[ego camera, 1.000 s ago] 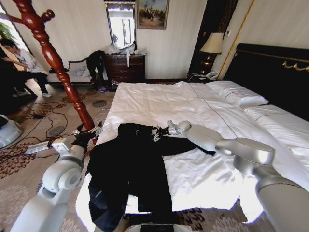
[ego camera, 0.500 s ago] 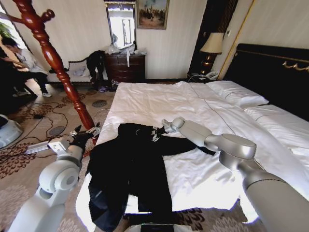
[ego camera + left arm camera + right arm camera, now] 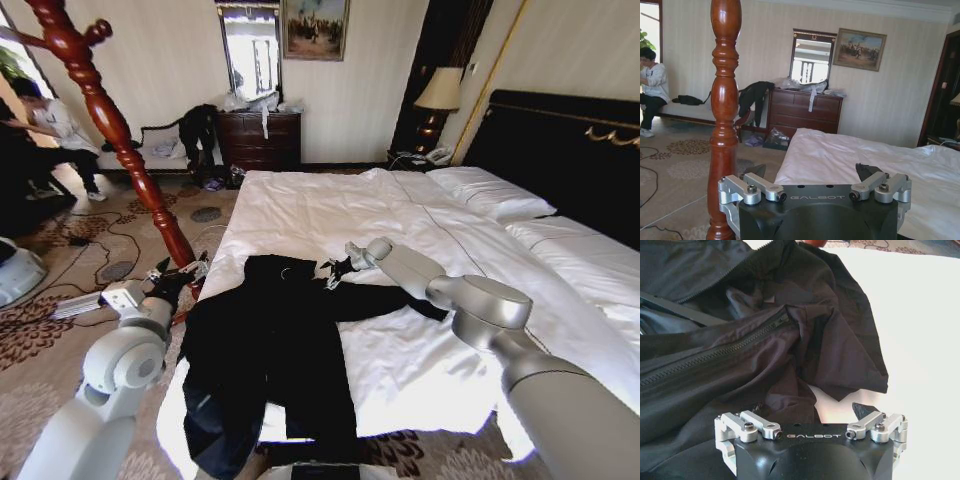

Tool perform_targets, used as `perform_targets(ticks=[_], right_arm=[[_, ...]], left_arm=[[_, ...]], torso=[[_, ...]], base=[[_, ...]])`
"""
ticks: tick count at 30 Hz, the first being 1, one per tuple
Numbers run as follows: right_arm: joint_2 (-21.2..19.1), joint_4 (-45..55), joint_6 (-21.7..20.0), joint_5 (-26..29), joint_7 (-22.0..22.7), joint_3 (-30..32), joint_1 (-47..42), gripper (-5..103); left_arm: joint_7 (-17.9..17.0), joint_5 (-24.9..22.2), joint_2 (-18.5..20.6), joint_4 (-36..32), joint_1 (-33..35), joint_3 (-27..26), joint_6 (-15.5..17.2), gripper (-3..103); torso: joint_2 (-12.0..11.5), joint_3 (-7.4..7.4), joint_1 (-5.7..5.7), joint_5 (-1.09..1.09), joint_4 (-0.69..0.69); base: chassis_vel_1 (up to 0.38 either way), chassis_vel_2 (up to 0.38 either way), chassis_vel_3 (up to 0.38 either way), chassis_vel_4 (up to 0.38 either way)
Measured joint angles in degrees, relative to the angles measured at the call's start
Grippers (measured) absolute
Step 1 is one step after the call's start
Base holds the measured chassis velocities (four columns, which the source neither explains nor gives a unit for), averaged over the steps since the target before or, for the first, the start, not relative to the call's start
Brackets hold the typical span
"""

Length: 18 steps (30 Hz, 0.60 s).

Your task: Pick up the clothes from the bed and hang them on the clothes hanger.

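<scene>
R gripper [image 3: 333,271] at matte black jacket [image 3: 265,350] collar; smooth white bed [image 3: 330,205].

— What carries everything here?
— The bed [image 3: 400,215], spread with a white duvet and running from six o'clock up toward one o'clock.
— And on it?
— The clothes [image 3: 265,350] lie at seven o'clock, hem hanging off the near edge. White pillows [image 3: 490,192] sit at two o'clock.

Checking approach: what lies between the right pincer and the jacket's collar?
Nothing but bare white sheet; the wrist view shows the right pincer at the edge of the jacket.
</scene>
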Motion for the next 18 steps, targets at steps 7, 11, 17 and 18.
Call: perform_targets(ticks=[7, 11, 17, 18], right_arm=[[0.78, -0.62, -0.01, -2.88, 2.62, 0.48, -1.51, 90], [0.81, -0.16, 0.01, -2.86, 4.16, 0.41, -2.17, 80], [0.18, 0.8, -0.28, -1.2, 9.01, 0.53, -3.61, 52], [0.18, 0.8, -0.28, -1.2, 9.01, 0.53, -3.61, 52]], left_arm=[[-0.42, -0.39, -0.01, -0.31, 0.19, -0.13, 0.24, 100], [-0.51, -0.44, -0.01, -0.31, 0.17, -0.28, 0.31, 100], [-0.83, -0.53, 0.03, 0.22, 0.28, -0.86, 0.39, 100], [-0.83, -0.53, 0.03, 0.22, 0.28, -0.86, 0.39, 100]], torso=[[0.0, 0.0, 0.0, 0.0, -0.01], [0.0, 0.0, 0.0, 0.0, -0.01], [0.0, 0.0, 0.0, 0.0, -0.01], [0.0, 0.0, 0.0, 0.0, -0.01]], base=[[0.0, 0.0, 0.0, 0.0], [0.0, 0.0, 0.0, 0.0], [0.0, 0.0, 0.0, 0.0], [0.0, 0.0, 0.0, 0.0]])
